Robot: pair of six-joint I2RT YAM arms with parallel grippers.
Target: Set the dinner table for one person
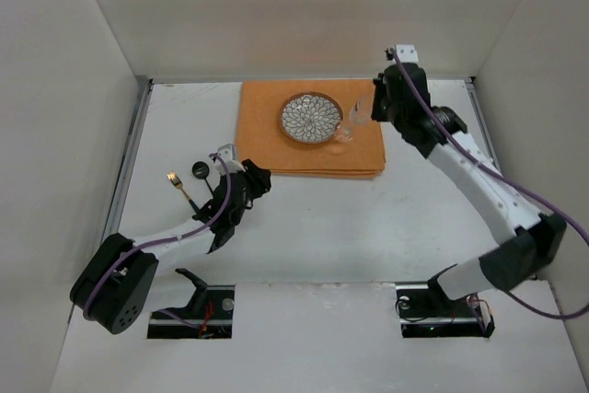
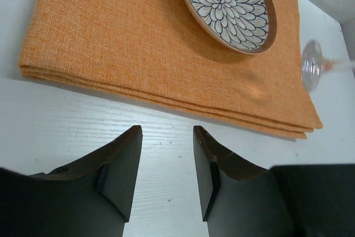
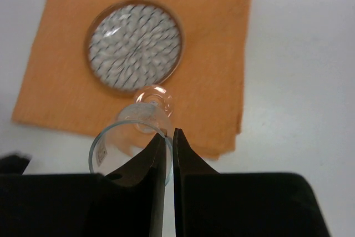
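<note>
Dinner table [image 1: 368, 227], white and plain, fills the overhead view. An orange placemat [image 1: 267, 140] lies at its far middle, with a patterned plate [image 1: 311, 118] on it. A fork [image 1: 179, 189] lies on the bare left side.

From the left wrist, the left gripper [image 2: 166, 162] hangs empty with its fingers spread, over the table just short of the placemat's edge.

From the right wrist, the right gripper [image 3: 170, 151] is pinched on the rim of a tilted glass [image 3: 128, 137]. The foot of the glass is beside the plate, above the placemat.
</note>
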